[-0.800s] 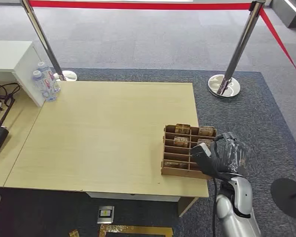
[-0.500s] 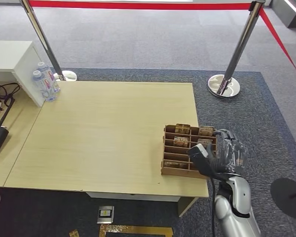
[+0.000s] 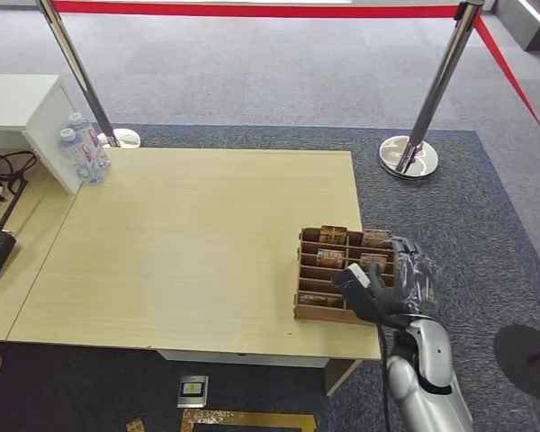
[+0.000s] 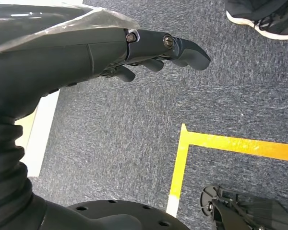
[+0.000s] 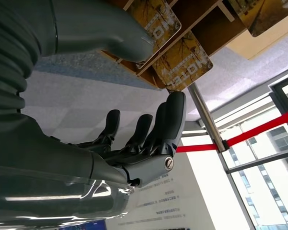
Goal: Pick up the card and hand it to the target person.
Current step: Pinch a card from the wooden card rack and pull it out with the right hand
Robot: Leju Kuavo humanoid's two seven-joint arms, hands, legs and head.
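A brown compartmented card rack [image 3: 325, 270] sits at the near right corner of the pale wooden worktop [image 3: 185, 243], its slots holding gold-and-brown cards [image 3: 330, 258]. The right robot hand [image 3: 382, 288] is at the rack's right end, thumb over the near-right slots and the darker fingers curved past the rack's right side, hiding the compartments beneath. From the head view it is hard to tell whether anything is pinched. In the right wrist view the right robot hand's thumb lies against a card [image 5: 155, 21] printed "HOTEL", while the fingers [image 5: 171, 120] stand spread and well apart from the thumb, with a second such card [image 5: 182, 62] just beyond them; the hand clamps nothing there. Both cards are cut off partly by the rack's dividers.

The left robot hand [image 4: 146, 52] hangs over dark carpet with a yellow floor line [image 4: 215, 143], fingers extended and holding nothing. A person's shoe [image 4: 262, 19] is cut off at the frame's edge.

At the worktop's far left corner stand water bottles [image 3: 83, 148] beside a white box [image 3: 22, 117]. Beyond the worktop stand stanchions [image 3: 430, 99] with red tape [image 3: 254, 8].
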